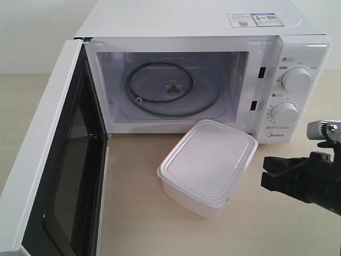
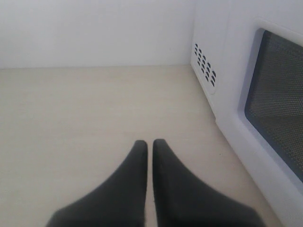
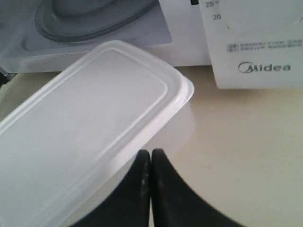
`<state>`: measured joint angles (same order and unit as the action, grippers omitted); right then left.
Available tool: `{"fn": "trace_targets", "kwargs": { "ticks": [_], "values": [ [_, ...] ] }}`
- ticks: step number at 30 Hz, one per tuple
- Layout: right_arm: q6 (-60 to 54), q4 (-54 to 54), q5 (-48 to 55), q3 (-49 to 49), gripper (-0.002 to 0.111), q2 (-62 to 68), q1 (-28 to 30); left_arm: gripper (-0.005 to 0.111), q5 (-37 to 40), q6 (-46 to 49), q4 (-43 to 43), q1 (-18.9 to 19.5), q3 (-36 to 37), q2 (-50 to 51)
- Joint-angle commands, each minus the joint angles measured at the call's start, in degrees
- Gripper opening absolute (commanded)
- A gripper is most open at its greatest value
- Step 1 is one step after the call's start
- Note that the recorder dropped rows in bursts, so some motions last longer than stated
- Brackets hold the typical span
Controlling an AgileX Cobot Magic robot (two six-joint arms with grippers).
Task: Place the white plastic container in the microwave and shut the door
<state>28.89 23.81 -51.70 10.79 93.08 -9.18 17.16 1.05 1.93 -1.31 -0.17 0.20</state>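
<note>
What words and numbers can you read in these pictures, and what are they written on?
"Midea": on the microwave front, below the dials.
"25" and "20": beside a dial, in the right wrist view.
The small print above "Midea": blurred, unreadable.
The stickers on the microwave top: too small to read.
Labels beside the dials: too small to read.

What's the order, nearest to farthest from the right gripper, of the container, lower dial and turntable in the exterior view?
1. white plastic container, just left of the right gripper.
2. lower dial, on the microwave front behind it.
3. glass turntable, inside the cavity, farther left.
</note>
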Motion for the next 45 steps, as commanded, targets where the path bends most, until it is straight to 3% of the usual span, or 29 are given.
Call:
{"fn": "trace_targets", "kwargs": {
  "ticks": [1, 5, 11, 17, 24, 35, 45],
  "values": [
    [12.4, 4.2, -4.6, -2.1, 0.000, -0.5, 0.0, 0.004, 0.0, -0.1, 0.0, 0.2, 0.2, -0.2],
    [33.5, 9.2, -4.4, -2.1, 0.000, -0.5, 0.0, 0.004, -0.1, -0.1, 0.0, 0.2, 0.2, -0.2],
    [50.5, 10.4, -2.7, -2.1, 0.000, -0.5, 0.0, 0.004, -0.1, -0.1, 0.0, 0.2, 0.2, -0.2],
    [50.5, 11.0, -2.7, -2.1, 0.002, -0.5, 0.0, 0.004, 0.0, -0.1, 0.0, 0.2, 0.2, -0.2],
    [50.1, 11.1, -1.3, -1.4, 0.048, -0.5, 0.0, 0.004, 0.0, -0.1, 0.0, 0.2, 0.2, -0.2],
    [56.9, 17.1, 8.6, 6.3, 0.047, -0.5, 0.0, 0.004, -0.1, -0.1, 0.0, 0.2, 0.2, -0.2],
    [63.6, 23.2, 10.7, 8.9, 0.047, -0.5, 0.0, 0.004, -0.1, -0.1, 0.0, 0.2, 0.2, -0.2]
  ]
}}
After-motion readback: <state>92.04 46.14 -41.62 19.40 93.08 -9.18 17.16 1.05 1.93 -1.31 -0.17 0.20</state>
